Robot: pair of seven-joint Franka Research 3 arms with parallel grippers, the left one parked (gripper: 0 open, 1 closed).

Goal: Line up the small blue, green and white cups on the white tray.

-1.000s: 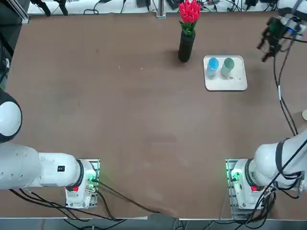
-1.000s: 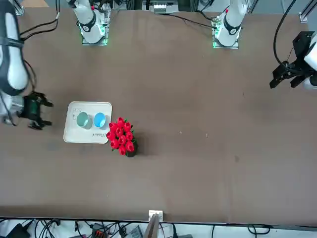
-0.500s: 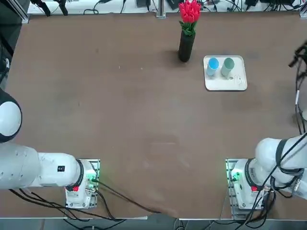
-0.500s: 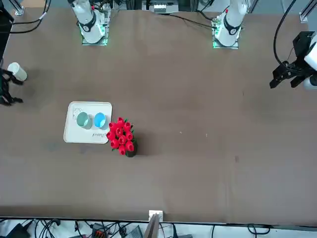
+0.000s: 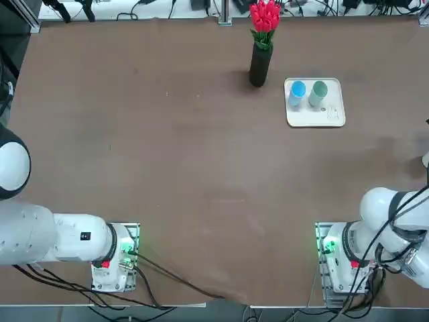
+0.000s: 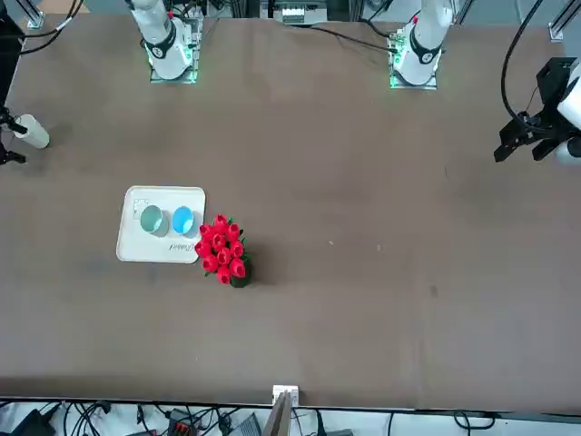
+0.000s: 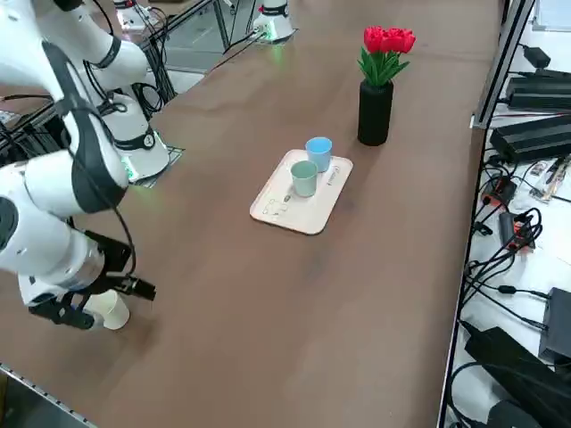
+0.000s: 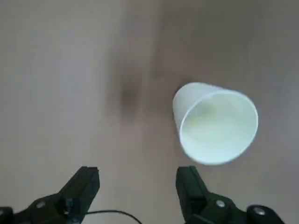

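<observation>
The white tray [image 5: 323,118] [image 6: 152,249] [image 7: 278,207] lies at the far right of the table. On it stand the blue cup [image 5: 297,90] [image 6: 182,219] [image 7: 318,152] and the green cup [image 5: 319,90] [image 6: 151,218] [image 7: 304,177], side by side along the tray's far edge. The white cup [image 6: 32,132] [image 7: 109,309] [image 8: 215,123] sits on the bare table near its right edge, well short of the tray. My right gripper [image 8: 138,179] [image 6: 7,138] hangs open just above and beside this cup. The cup lies off to one side of the fingers' gap, not between them.
A tall black vase with red flowers [image 5: 261,64] [image 6: 238,271] [image 7: 376,111] stands just left of the tray. The table's right edge runs close by the white cup. Cables and black boxes [image 7: 535,134] lie beyond the far edge.
My right gripper has swung from beside the tray back along the table's right edge, toward the robot's side, and now hovers at the white cup. The cups have not moved.
</observation>
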